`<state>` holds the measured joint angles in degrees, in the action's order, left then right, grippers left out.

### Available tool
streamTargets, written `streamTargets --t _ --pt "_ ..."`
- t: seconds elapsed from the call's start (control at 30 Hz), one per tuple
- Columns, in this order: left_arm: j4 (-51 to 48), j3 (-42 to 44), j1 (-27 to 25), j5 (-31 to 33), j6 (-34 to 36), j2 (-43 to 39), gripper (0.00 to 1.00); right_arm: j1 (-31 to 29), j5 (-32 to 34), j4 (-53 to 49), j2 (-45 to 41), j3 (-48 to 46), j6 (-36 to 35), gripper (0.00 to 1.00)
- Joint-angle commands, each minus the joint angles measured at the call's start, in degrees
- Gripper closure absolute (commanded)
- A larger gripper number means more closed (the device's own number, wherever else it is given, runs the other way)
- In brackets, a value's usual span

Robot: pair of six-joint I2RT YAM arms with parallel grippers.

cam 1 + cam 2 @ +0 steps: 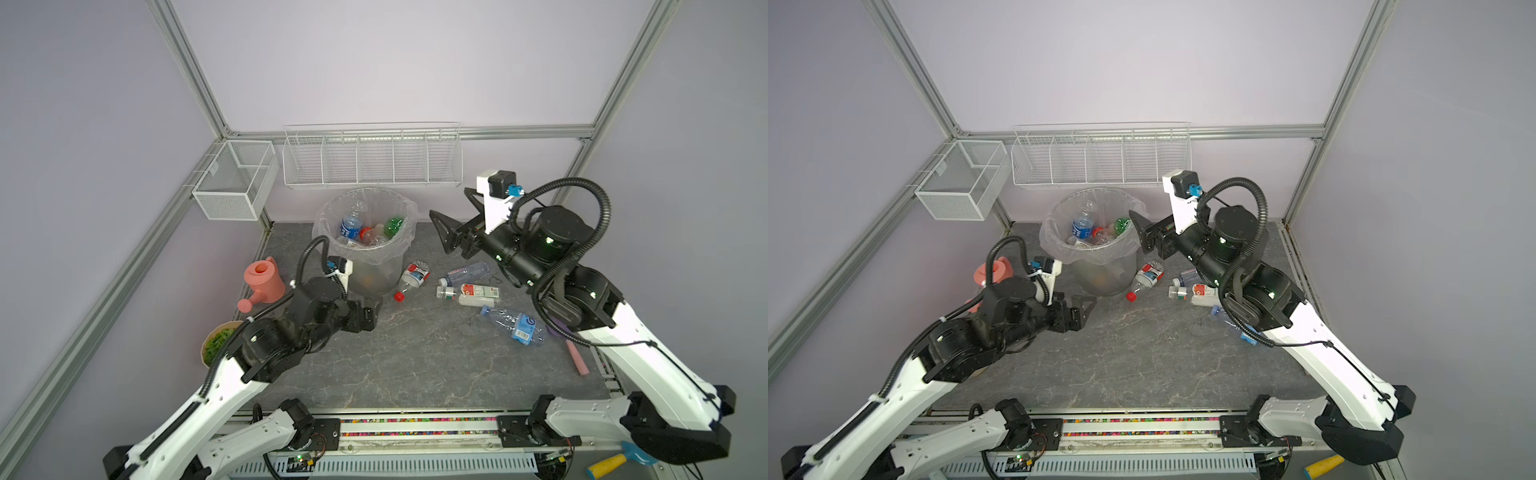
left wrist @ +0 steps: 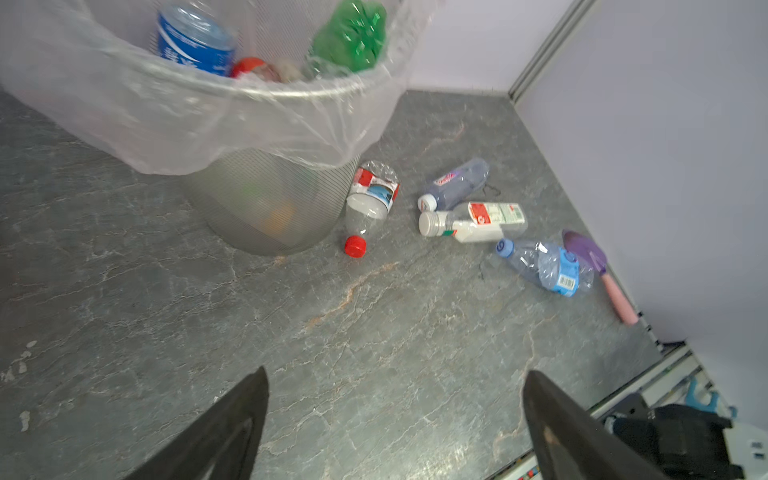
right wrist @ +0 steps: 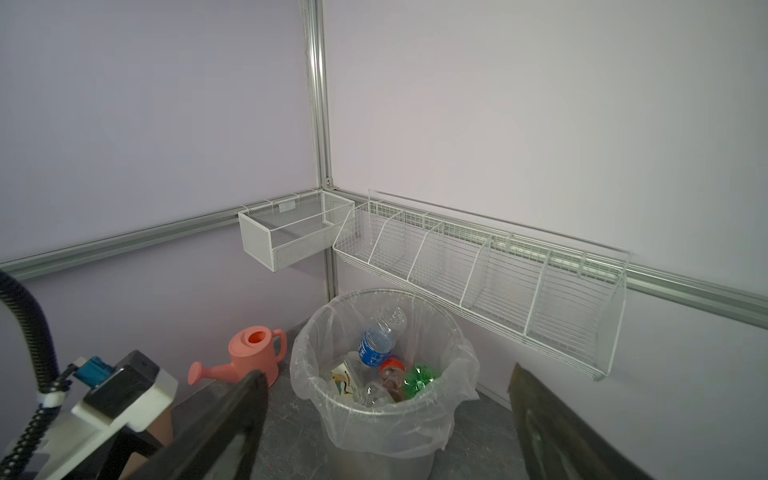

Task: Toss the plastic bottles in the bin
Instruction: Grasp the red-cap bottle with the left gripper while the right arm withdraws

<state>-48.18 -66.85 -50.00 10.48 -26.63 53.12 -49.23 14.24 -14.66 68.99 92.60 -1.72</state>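
**Both sets of fingers released, four bottles loose on the desk**

Your left fingers (image 1: 1080,306) stand spread and empty, low over the desk (image 1: 415,365). The loose plastic bottles (image 1: 473,294) lie well ahead of them, none between the tips. The left wrist view lays out all four:
- a red-capped bottle (image 2: 370,203) just beside the bin's foot
- a purple-tinted bottle (image 2: 457,183)
- a white bottle (image 2: 478,222)
- a crushed blue-labelled bottle (image 2: 544,266)

That view also shows the purple trowel (image 2: 590,253) whole. In a top view, little but its pink handle (image 1: 577,359) shows clear of your right arm.

Farther back, the bin (image 1: 376,272) holds an upright blue bottle (image 3: 376,345) and a green bottle (image 3: 419,376). You see these best from the right wrist view, which shows none of the desk bottles. Your right fingers (image 1: 1139,227) hang spread and empty beside the bin's rim.
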Motion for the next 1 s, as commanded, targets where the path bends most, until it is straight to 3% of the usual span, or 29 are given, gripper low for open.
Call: streamTargets --t 0.0,0.13,0.33,0.47,0.67,0.97 --pt "3.3 1.4 -3.6 2.2 1.5 6.0 0.04 0.2 6.5 1.0 -6.1 -5.6 -1.4 0.07" --pt "11.2 5.3 -3.7 -2.4 0.1 13.1 0.04 0.3 9.8 -0.2 -13.3 -12.4 -0.1 0.07" --pt "16.5 5.4 -3.6 0.3 0.8 26.0 0.05 0.6 14.8 -3.8 -22.1 -19.1 1.1 0.07" --pt "14.7 0.8 -2.9 5.0 0.6 35.8 0.07 0.8 16.8 -7.2 -25.5 -21.9 2.3 0.08" --pt "14.4 -6.6 -0.3 4.8 3.1 48.0 0.11 1.1 19.2 -9.6 -30.3 -26.5 4.8 0.08" --pt "15.1 -11.4 3.5 5.9 4.9 55.9 0.16 1.1 20.8 -13.0 -34.0 -28.1 6.3 0.07"
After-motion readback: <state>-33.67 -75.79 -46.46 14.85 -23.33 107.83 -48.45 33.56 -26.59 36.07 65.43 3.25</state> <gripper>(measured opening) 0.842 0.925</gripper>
